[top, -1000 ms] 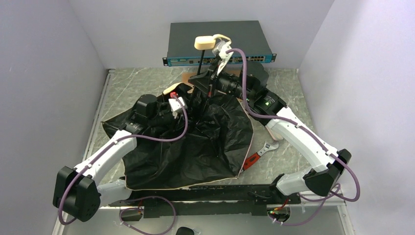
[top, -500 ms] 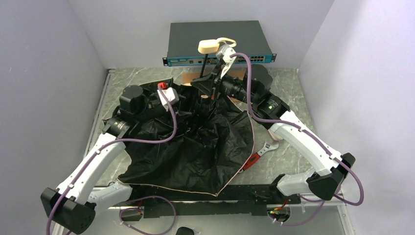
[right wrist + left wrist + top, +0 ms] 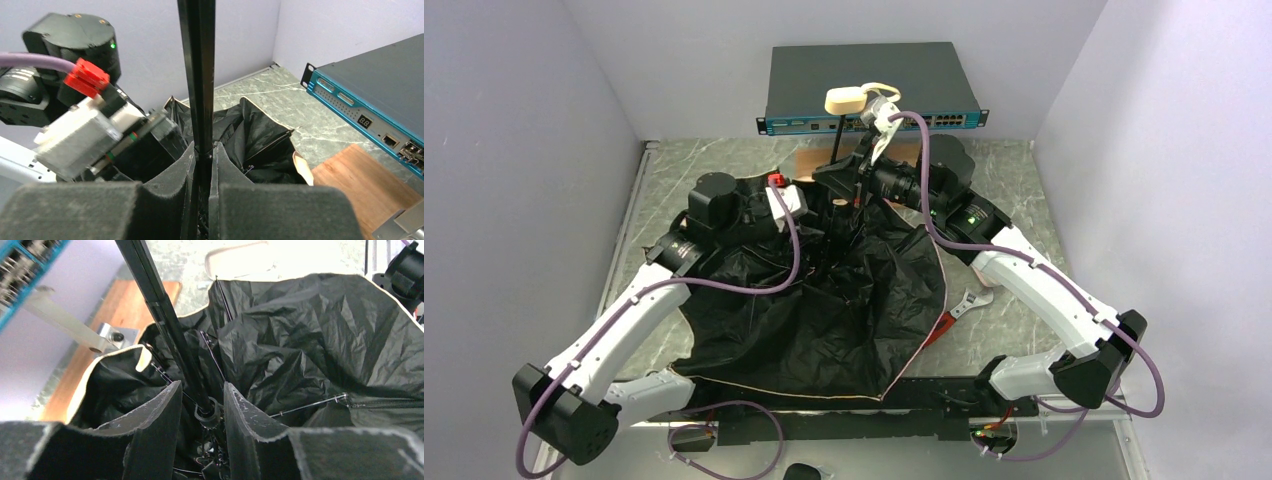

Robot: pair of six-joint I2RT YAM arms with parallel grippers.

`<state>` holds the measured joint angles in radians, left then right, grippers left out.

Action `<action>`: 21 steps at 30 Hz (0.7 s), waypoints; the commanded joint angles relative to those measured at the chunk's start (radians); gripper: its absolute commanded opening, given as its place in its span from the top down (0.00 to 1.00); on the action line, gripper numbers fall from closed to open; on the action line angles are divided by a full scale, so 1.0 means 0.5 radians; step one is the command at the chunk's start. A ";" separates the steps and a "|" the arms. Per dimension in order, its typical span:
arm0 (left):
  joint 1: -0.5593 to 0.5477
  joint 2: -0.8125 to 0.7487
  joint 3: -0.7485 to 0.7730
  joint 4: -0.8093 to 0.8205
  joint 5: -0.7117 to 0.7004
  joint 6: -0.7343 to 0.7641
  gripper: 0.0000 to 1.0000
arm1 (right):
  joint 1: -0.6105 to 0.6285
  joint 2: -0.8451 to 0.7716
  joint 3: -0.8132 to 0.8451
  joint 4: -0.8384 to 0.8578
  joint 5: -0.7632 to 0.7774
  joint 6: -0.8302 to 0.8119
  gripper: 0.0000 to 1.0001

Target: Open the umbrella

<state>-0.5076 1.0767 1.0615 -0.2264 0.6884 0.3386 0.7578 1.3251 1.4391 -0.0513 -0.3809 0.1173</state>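
The umbrella lies partly spread on the table, its black lining facing up with a peach edge. Its black shaft stands upright, with the cream knob handle and loop on top. My right gripper is shut on the shaft, and its pads press both sides. My left gripper is up by the shaft's runner. In the left wrist view its fingers stand on either side of the runner ring with a small gap, so it is open.
A dark network switch with a blue front sits at the back wall. A wooden board lies under the umbrella's far edge. A red-handled wrench lies right of the canopy. Grey walls close in the left, right and back.
My left gripper drew back to the left off the canopy, then came right and up towards the runner on the shaft. The canopy fabric shifted. My right gripper kept its hold on the shaft.
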 commanded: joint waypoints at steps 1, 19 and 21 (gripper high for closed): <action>-0.003 0.063 -0.001 0.087 -0.029 0.006 0.60 | -0.002 -0.040 0.121 0.242 -0.043 0.073 1.00; 0.267 0.346 -0.388 -0.060 -0.324 0.176 0.70 | -0.033 0.061 0.583 0.222 -0.028 0.129 1.00; 0.280 0.370 -0.380 -0.069 -0.358 0.182 0.64 | -0.037 0.073 0.617 0.238 -0.034 0.147 1.00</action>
<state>-0.4309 1.1904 0.9310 -0.0593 0.7025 0.3550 0.7483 1.4586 1.5658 -0.1638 -0.3527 0.1036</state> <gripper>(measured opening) 0.311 0.085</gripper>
